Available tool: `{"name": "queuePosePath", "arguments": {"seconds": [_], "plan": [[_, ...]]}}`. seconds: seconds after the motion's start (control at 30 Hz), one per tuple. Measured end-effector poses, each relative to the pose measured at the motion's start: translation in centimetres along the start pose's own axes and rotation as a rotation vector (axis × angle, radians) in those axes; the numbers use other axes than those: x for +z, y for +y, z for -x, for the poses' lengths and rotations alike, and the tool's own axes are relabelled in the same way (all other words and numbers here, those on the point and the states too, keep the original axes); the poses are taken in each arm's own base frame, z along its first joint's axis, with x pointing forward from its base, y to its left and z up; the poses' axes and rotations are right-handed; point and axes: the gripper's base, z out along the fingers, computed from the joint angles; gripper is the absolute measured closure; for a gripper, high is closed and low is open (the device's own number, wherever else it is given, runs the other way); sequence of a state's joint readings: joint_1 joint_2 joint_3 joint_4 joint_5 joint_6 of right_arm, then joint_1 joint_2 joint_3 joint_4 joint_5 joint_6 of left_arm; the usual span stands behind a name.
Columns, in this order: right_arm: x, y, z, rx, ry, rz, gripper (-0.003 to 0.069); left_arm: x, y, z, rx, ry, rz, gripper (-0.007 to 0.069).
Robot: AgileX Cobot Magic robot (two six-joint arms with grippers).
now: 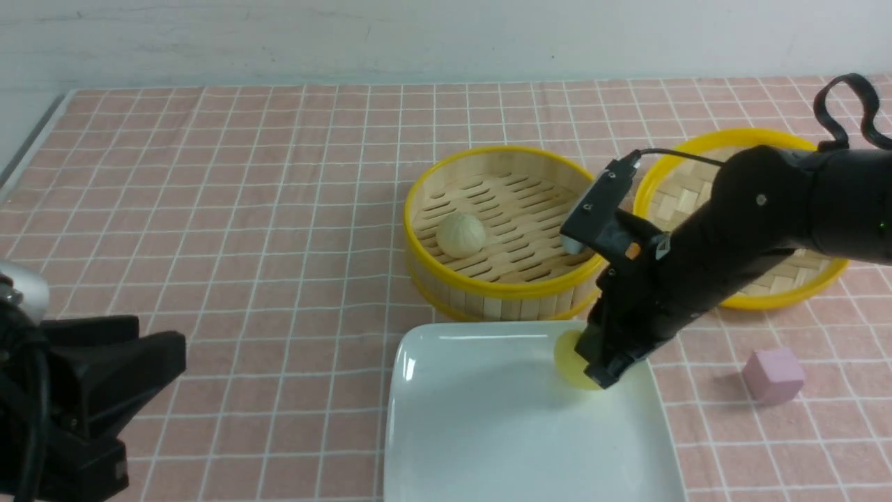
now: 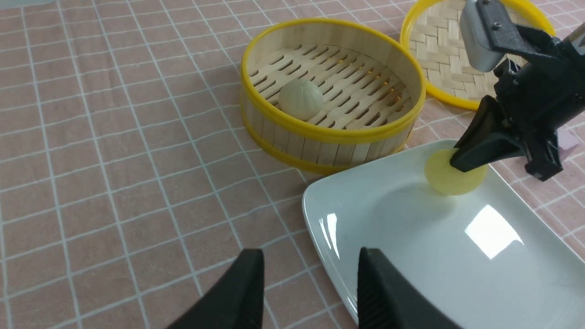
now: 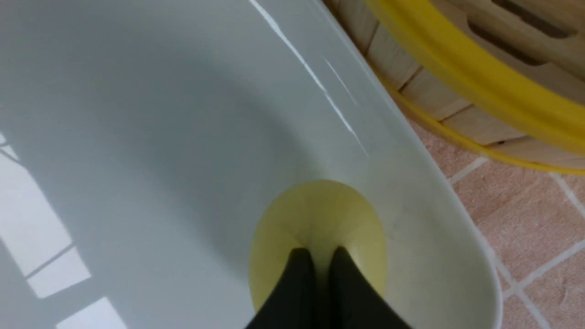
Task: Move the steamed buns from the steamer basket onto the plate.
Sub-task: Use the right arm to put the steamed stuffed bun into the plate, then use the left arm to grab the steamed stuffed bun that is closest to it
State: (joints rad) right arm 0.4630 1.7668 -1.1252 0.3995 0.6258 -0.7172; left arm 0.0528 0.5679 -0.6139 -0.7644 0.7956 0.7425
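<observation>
I see the large glossy white squarish plate (image 1: 488, 432) on the table (image 1: 209, 209). At its two o'clock corner my right gripper (image 1: 606, 376) is shut, its fingertips against the bright yellow dome-shaped bun (image 1: 570, 362), which rests on the plate just inside the rim. The round bamboo steamer basket with yellow rims (image 1: 488, 286), at the plate's twelve o'clock, holds the pale beige bun (image 1: 460, 234) at nine o'clock on its slat floor. My left gripper (image 2: 310, 256) stands spread apart, holding nothing.
</observation>
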Motion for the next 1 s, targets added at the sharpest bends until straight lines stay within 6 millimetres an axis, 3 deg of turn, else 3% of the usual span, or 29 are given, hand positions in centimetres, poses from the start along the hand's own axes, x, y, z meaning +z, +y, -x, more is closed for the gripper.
{"name": "queuePosePath", "arguments": {"seconds": [0.1,0.27,0.3,0.4,0.53,0.6,0.67,0.77,0.9,1.0], "plan": [[0.2,0.0,-0.1,0.001,0.007,0.004,0.0614,0.0,-0.1,-0.1,0.0,0.009,-0.008,0.0311],[-0.3,0.1,0.1,0.006,-0.01,0.002,0.0423,0.0,-0.1,-0.1,0.0,0.015,-0.014,0.0311],[-0.7,0.2,0.2,0.012,-0.023,-0.002,0.0323,0.0,-0.1,-0.2,0.0,0.017,-0.015,0.0311],[-2.1,0.3,0.6,0.029,-0.068,-0.021,0.0169,0.0,-0.2,-0.2,0.0,0.019,-0.018,0.0311],[-4.9,0.7,1.4,0.018,-0.16,-0.064,0.0099,0.0,-0.2,-0.2,0.0,0.021,-0.019,0.0311],[-8.9,1.2,2.1,-0.002,-0.297,-0.132,0.0102,0.0,-0.2,-0.2,0.0,0.021,-0.019,0.0311],[-10.5,1.4,2.3,-0.007,-0.36,-0.164,0.0109,0.0,-0.2,-0.2,0.0,0.021,-0.019,0.0311],[-16.6,2.5,2.5,-0.018,-0.577,-0.265,0.0144,0.0,-0.2,-0.2,-0.001,0.021,-0.019,0.0311],[-22.5,4.3,1.4,-0.05,-0.766,-0.348,0.0173,0.3,0.0,-0.2,-0.007,0.032,-0.02,0.0311],[-25.8,5.6,0.2,-0.071,-0.857,-0.381,0.0187,1.1,0.5,-0.1,-0.022,0.055,-0.024,0.0311]]}}
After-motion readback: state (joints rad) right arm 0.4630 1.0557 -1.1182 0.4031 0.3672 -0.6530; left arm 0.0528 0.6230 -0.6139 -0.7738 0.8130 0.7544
